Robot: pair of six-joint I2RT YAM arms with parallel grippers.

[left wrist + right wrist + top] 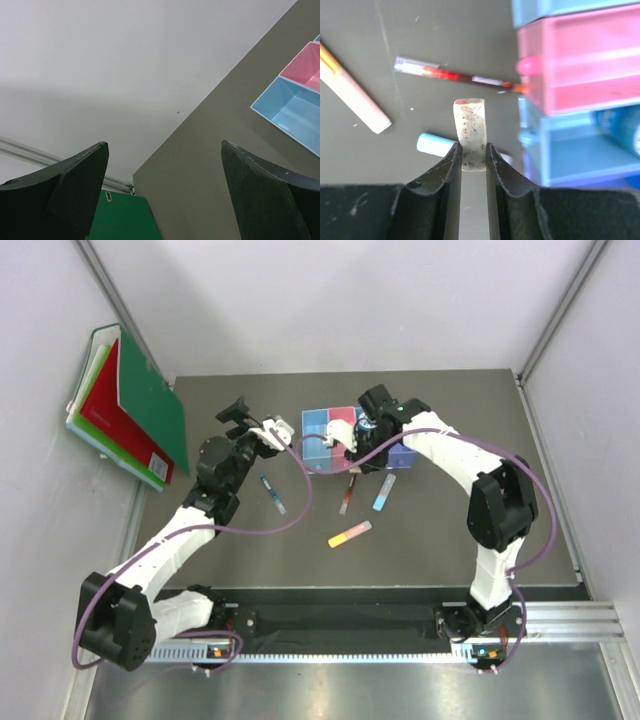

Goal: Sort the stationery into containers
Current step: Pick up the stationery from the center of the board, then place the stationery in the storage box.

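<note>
My right gripper [471,147] is shut on a speckled beige eraser [469,125], held well above the table beside the containers' near ends. The pink bin [580,60] and a blue bin [570,150] lie to its right. Below it lie the red-black pen [455,76], the yellow-pink stick [352,90] and the light-blue stick [432,144]. From above, the right gripper [358,445] hangs over the near edge of the containers [316,423]. A blue pen [272,494] lies to the left. My left gripper [283,430] is open, raised and holds nothing.
Green and red folders [130,410] lean at the back left wall. The left wrist view shows the light-blue bin [295,112], the pink bin [307,62] and a corner of the green folder [125,220]. The right arm covers the bins on the right.
</note>
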